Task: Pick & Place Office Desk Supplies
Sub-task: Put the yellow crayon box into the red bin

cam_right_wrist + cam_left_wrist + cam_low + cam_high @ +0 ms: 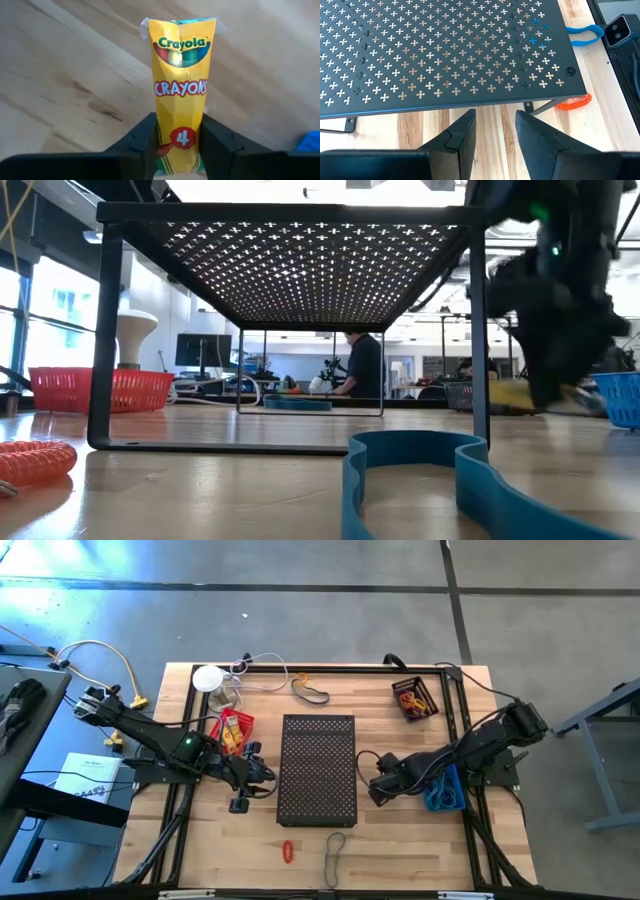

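Right gripper (177,145), fingers clamped on yellow crayon pack (181,90) above counter (65,75); left gripper (495,132), fingers parted, empty, beside perforated black stand (440,50).

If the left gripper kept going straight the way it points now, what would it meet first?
Probably the near edge of the black perforated stand, or the gap beneath it. The left gripper, fingers apart and empty, points at that edge over bare wood; height is hard to judge.
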`<action>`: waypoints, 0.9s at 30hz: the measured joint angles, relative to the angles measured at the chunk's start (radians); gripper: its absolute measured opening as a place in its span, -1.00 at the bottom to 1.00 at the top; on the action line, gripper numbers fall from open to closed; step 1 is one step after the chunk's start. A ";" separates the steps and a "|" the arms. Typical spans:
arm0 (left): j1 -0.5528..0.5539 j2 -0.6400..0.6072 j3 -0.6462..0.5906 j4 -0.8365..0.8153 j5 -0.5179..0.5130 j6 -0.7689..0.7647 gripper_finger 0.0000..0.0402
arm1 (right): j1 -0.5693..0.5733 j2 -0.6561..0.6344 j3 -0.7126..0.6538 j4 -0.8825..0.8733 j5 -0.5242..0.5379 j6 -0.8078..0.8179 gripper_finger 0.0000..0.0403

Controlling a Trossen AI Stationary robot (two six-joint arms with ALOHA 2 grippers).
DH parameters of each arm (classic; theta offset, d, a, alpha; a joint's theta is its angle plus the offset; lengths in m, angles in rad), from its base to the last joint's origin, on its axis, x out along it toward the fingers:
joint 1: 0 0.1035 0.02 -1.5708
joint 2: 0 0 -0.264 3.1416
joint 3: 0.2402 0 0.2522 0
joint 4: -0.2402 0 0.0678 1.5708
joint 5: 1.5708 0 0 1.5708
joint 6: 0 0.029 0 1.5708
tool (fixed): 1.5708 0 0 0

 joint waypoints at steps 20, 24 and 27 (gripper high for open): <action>-0.013 0.002 0.000 0.196 0.003 0.261 -0.34 | 0.144 -0.003 0.533 -0.241 0.366 -0.294 -0.65; -0.024 0.026 0.000 0.281 0.003 0.415 -0.34 | 0.146 -0.003 0.541 -0.028 0.334 -0.495 -0.65; -0.033 0.060 0.000 0.338 -0.013 0.573 -0.34 | 0.141 0.004 0.541 0.111 0.292 -0.621 -0.65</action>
